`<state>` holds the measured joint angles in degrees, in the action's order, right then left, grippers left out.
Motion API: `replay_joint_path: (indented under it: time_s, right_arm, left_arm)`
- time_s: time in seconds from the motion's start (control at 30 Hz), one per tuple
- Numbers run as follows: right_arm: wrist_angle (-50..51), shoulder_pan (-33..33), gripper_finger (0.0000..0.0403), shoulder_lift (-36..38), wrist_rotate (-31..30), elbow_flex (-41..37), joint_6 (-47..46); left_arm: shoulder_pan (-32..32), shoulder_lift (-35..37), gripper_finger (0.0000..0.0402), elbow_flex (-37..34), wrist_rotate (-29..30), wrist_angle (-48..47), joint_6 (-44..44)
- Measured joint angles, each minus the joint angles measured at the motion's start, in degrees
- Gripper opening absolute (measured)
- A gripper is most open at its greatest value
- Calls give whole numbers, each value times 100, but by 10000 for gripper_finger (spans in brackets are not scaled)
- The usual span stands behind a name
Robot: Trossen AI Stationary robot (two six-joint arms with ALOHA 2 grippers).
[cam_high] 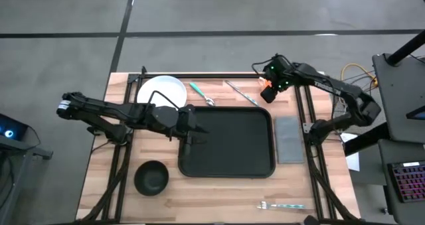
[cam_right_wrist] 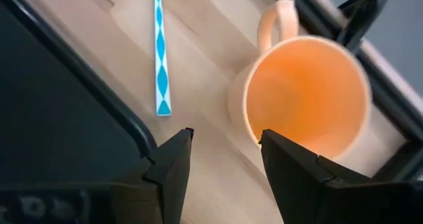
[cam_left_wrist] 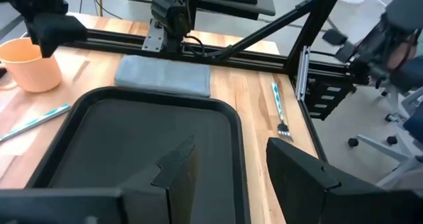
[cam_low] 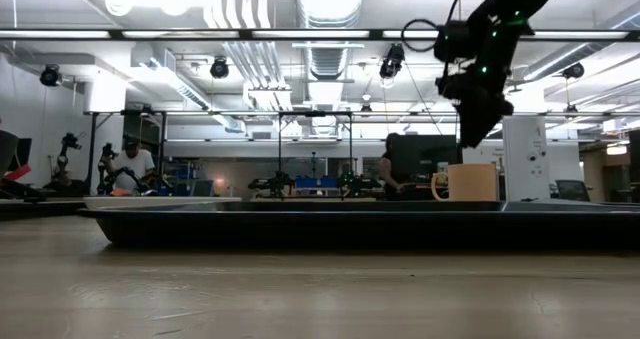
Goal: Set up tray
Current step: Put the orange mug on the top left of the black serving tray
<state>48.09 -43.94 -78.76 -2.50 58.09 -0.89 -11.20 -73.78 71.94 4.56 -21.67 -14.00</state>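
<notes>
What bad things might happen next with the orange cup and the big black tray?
The right gripper hangs open just above the orange cup, one finger over its rim. If it comes down off-centre, it might tip the cup or knock the blue-handled utensil beside it. The left gripper hangs high over the tray's left side, so a poor grip might drag the tray toward the white plate.

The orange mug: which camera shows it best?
The right wrist view: the mug is large in it, handle and inside visible. The low view shows its side; the left wrist view, part; the high view, mostly hidden under the right claw.
</notes>
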Motion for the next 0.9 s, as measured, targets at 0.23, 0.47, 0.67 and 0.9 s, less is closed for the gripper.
replay_joint_path:
  time_s: [0.23,0.47,0.67,0.9]
  right_arm:
    - [-248,-187,167,-310,-204,-158,260]
    - [-370,-572,154,-315,-84,-165,306]
    - [-418,-636,144,-402,276,-375,304]
    - [-415,-640,113,-462,269,-583,256]
  left_arm:
    - [-4,0,159,2,-7,0,-135]
    - [-7,0,159,2,-157,0,-164]
    - [-7,0,159,2,-160,-2,-162]
    - [-9,0,159,2,-160,0,-162]
